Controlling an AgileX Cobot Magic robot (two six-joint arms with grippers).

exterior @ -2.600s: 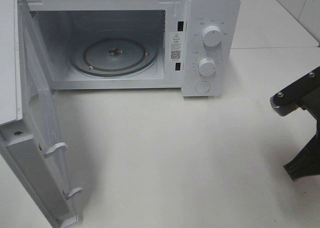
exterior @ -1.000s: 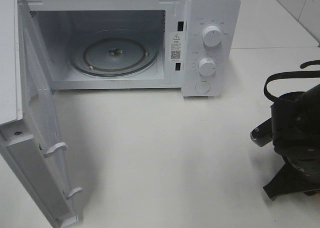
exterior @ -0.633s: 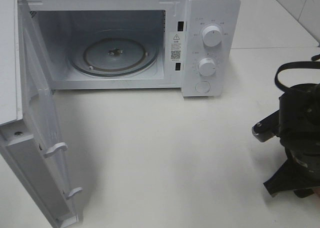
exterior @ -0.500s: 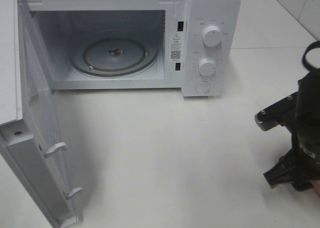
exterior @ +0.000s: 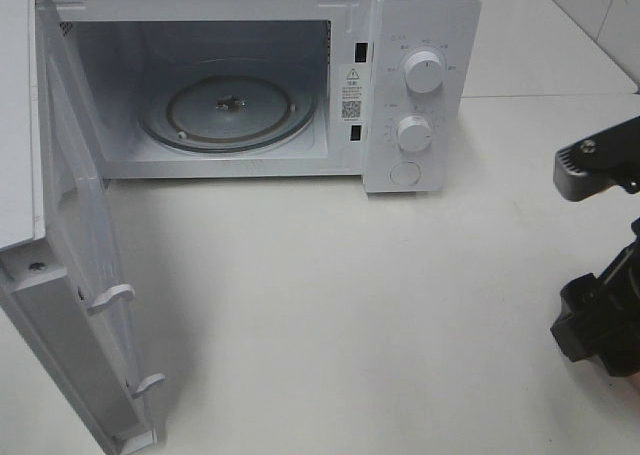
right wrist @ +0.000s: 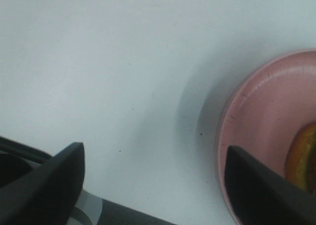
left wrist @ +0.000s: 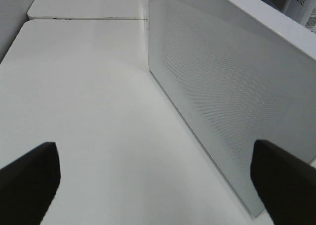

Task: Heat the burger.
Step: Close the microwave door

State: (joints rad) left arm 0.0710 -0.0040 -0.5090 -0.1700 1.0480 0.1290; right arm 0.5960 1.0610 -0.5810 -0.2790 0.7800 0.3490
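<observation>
**Both grippers gaping, burger at the frame's edge**

From the high camera, one white boxy microwave is standing with its door swung wide; the black right gripper is hanging empty.

By the left wrist camera, the black left gripper is spreading wide, holding nothing.

By the right wrist camera, the right gripper's fingers are standing apart, one overlapping one round pink plate carrying the golden-brown burger.

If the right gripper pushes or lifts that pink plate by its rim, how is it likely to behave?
The pink plate looks rigid with a raised rim, so it should probably hold its shape when lifted. On the smooth white table it would likely slide rather than tip when pushed. Only an edge of the burger on it shows; lifted by one side, the plate may tilt and the burger could shift.
</observation>
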